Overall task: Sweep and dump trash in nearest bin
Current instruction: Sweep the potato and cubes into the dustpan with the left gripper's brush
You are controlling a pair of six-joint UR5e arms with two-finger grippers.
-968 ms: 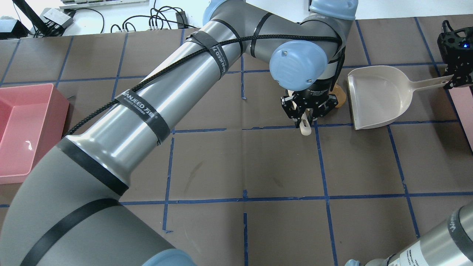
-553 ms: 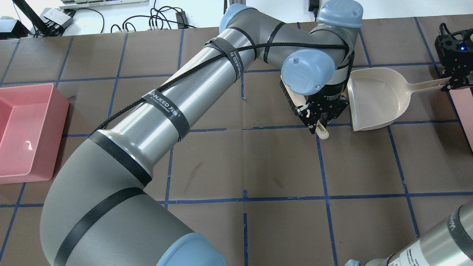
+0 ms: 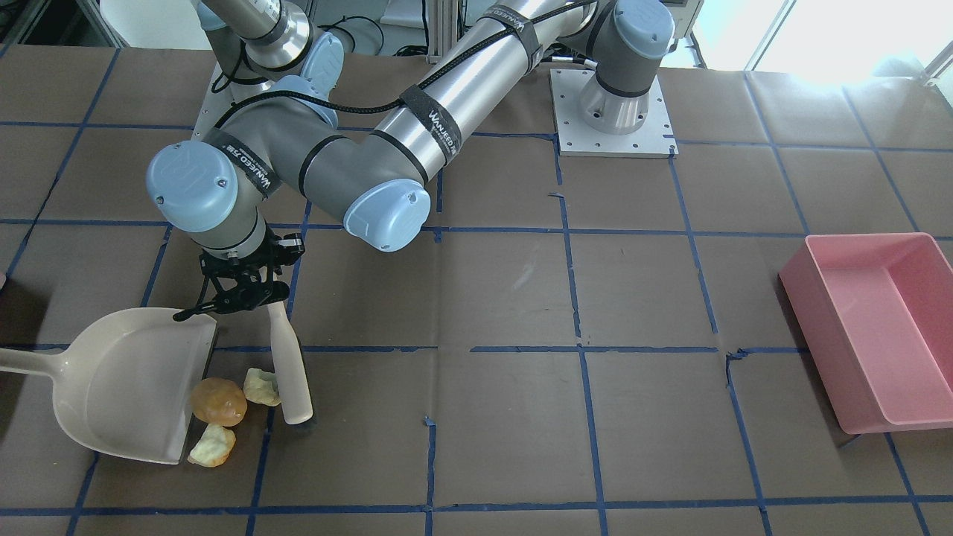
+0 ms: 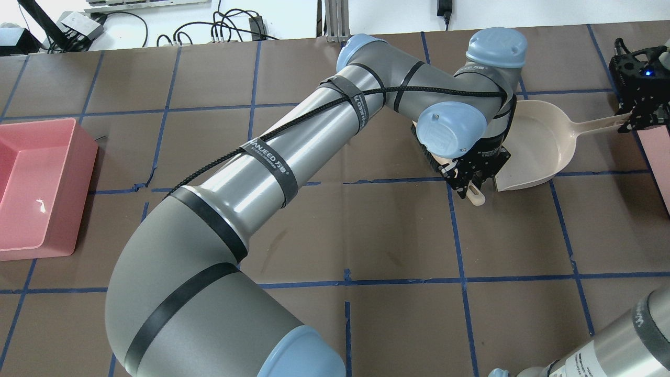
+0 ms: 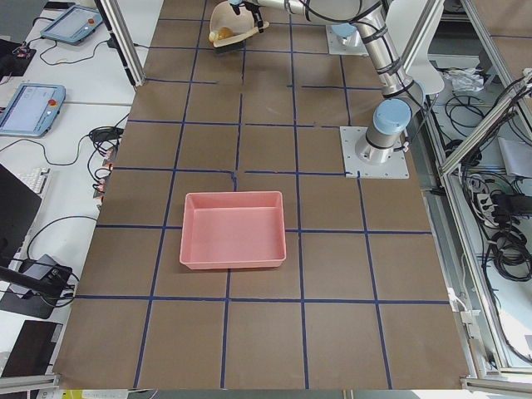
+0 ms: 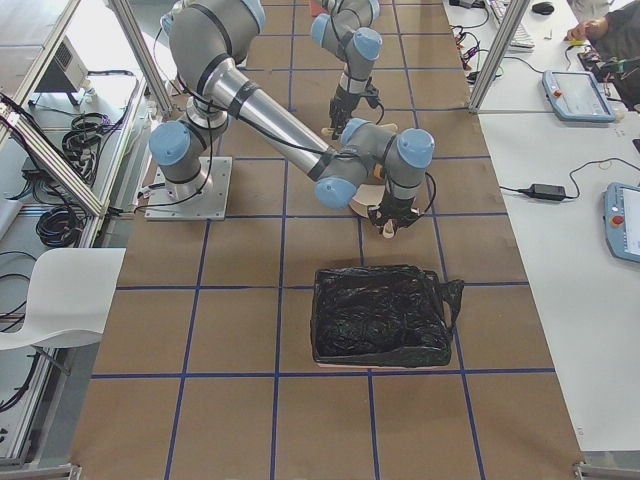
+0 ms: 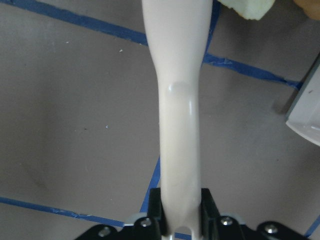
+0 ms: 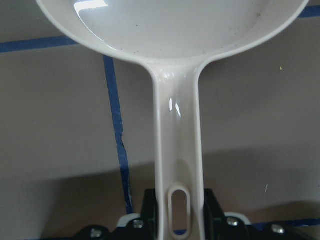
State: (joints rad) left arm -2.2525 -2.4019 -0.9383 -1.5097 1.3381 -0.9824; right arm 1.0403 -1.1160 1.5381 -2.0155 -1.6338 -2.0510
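My left gripper (image 3: 253,298) is shut on the cream handle of a brush (image 3: 287,365), whose head rests on the table just off the mouth of the cream dustpan (image 3: 112,380). The orange-brown ball (image 3: 218,401) sits at the pan's lip. One pale chunk (image 3: 262,386) lies between ball and brush, the other (image 3: 212,445) by the pan's front corner. My right gripper (image 4: 631,118) is shut on the dustpan handle (image 8: 177,150). In the overhead view my left wrist (image 4: 453,128) hides the trash. The left wrist view shows the brush handle (image 7: 180,125) and one chunk (image 7: 247,7).
A pink bin (image 4: 36,188) stands at the table's left side, far from the pan, and also shows in the front view (image 3: 878,327). A bin lined with a black bag (image 6: 380,315) stands near the dustpan on the right side. My left arm (image 4: 272,162) stretches across the table.
My left gripper has moved right with the brush, up to the dustpan's mouth. The orange ball, seen beside the gripper before, is now hidden under the wrist. The right gripper still holds the dustpan.
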